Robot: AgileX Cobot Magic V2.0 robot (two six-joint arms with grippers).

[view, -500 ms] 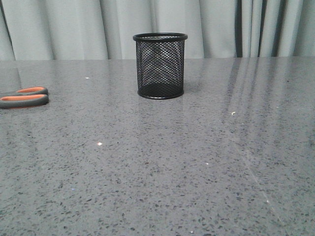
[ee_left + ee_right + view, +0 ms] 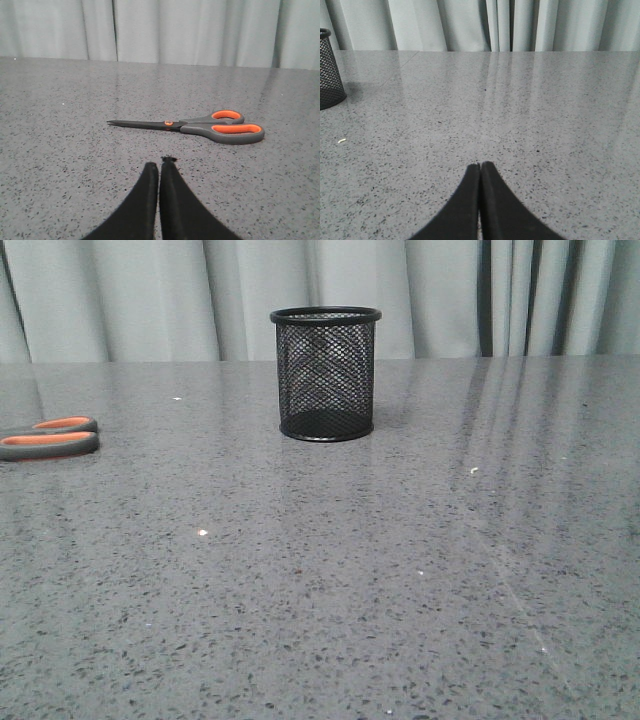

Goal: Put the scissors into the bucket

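Note:
The scissors (image 2: 200,126) lie flat on the grey speckled table, blades closed, with grey handles lined in orange. In the front view only their handles (image 2: 50,438) show at the far left edge. The black wire-mesh bucket (image 2: 326,373) stands upright at the back centre of the table and looks empty; its edge also shows in the right wrist view (image 2: 330,70). My left gripper (image 2: 160,165) is shut and empty, a short way in front of the scissors. My right gripper (image 2: 480,165) is shut and empty over bare table, well to the right of the bucket. Neither gripper shows in the front view.
A grey-white curtain (image 2: 150,290) hangs behind the table's far edge. A few small pale specks (image 2: 203,532) lie on the tabletop.

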